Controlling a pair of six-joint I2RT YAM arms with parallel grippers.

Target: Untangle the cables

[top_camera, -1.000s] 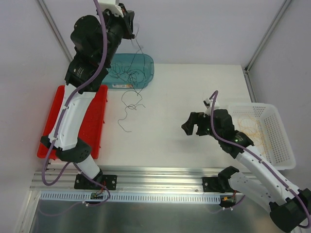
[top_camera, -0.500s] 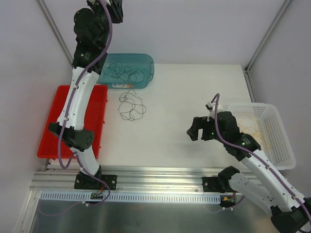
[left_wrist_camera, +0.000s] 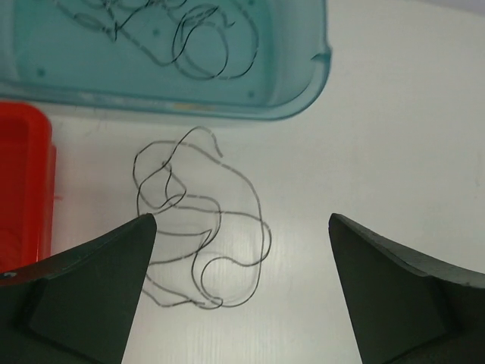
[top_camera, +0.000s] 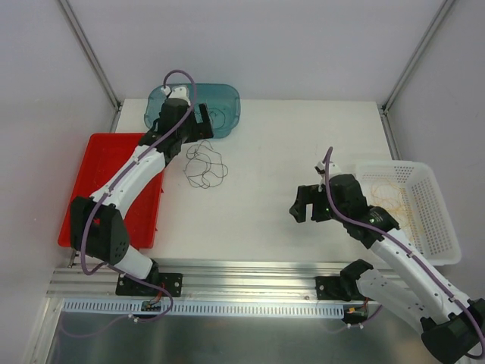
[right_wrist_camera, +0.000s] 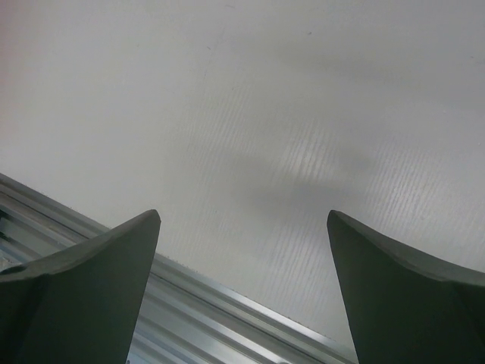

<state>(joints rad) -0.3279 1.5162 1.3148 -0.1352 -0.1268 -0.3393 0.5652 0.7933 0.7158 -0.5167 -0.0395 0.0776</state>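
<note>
Near right, the right gripper [top_camera: 309,208] hangs with fingers spread, holding nothing. Farther left, the left gripper [left_wrist_camera: 242,227], also spread and holding nothing, hovers over a dark cable [top_camera: 204,165] lying loose on the table [top_camera: 273,152]. More cables [left_wrist_camera: 204,45] lie in the teal tub [top_camera: 232,102] just beyond.

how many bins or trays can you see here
3: the teal bin at the far left of the table, the red tray along the left side, nearer, and the white basket on the right. None looks hidden.
</note>
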